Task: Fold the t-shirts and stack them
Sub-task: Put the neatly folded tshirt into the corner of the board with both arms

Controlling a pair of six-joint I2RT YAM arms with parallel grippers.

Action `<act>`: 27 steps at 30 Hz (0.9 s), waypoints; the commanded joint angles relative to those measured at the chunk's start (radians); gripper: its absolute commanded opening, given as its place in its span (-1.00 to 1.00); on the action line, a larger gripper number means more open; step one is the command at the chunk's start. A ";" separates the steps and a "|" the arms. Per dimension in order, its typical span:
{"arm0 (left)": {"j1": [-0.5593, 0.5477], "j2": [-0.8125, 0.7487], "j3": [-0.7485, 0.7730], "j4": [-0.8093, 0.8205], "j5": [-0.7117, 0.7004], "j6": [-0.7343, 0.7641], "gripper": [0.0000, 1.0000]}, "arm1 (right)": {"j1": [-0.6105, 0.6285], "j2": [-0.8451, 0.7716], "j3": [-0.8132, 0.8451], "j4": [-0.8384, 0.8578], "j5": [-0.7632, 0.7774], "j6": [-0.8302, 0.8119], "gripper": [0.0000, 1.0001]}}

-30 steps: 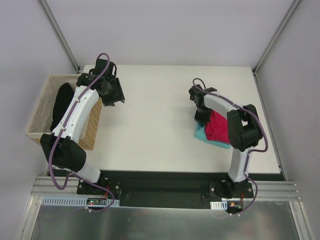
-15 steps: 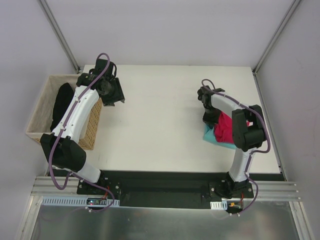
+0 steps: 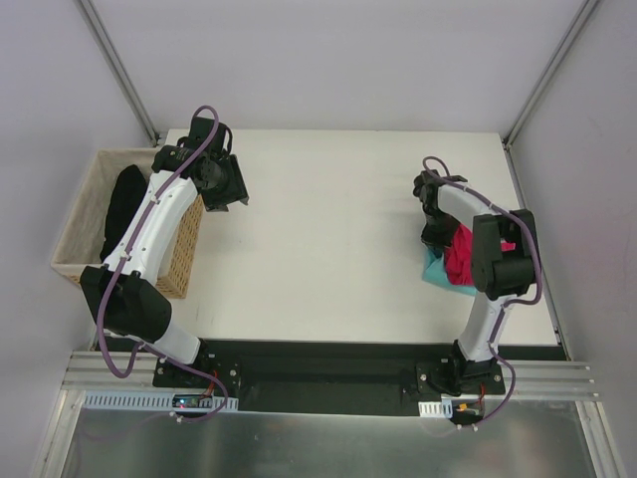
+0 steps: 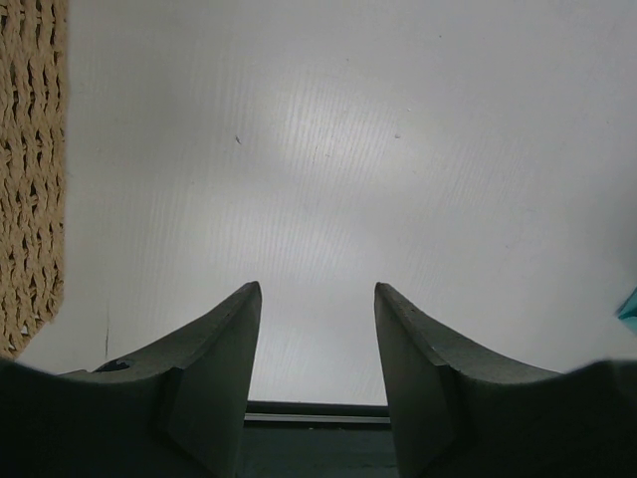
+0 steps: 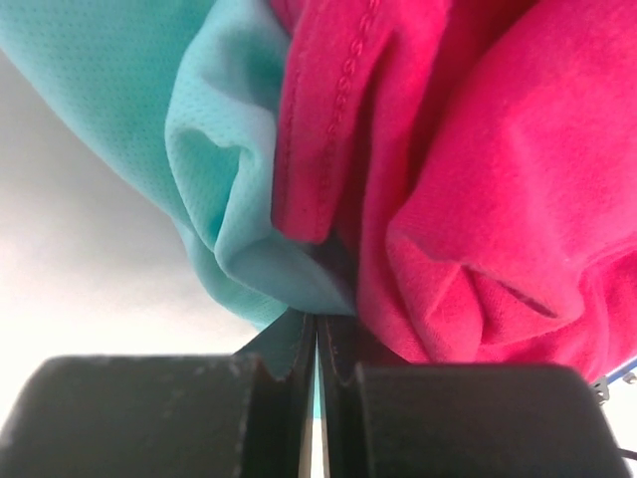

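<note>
My right tool (image 5: pixel 317 334) is clenched on an edge of the teal t-shirt (image 5: pixel 119 90) beside the magenta t-shirt (image 5: pixel 478 199), while my left tool (image 4: pixel 317 299) hangs released over the counter (image 4: pixel 348 149) near the wicker basket (image 4: pixel 30 149).

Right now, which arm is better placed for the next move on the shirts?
Right. Its closed right claw is pressed against the bundled teal shirt and pink shirt. The left claw hangs open over the table beside the wicker basket, far from both shirts.
</note>
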 commanded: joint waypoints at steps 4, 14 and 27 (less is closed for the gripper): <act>0.012 -0.009 -0.008 -0.004 0.004 -0.017 -0.02 | -0.083 -0.071 -0.016 -0.036 0.056 -0.047 -0.98; 0.012 -0.012 -0.014 0.000 0.005 -0.025 -0.02 | -0.163 -0.062 0.015 -0.040 0.074 -0.122 -0.98; 0.012 -0.012 -0.031 0.005 0.002 -0.028 -0.01 | -0.172 -0.035 0.026 -0.037 0.086 -0.168 -0.98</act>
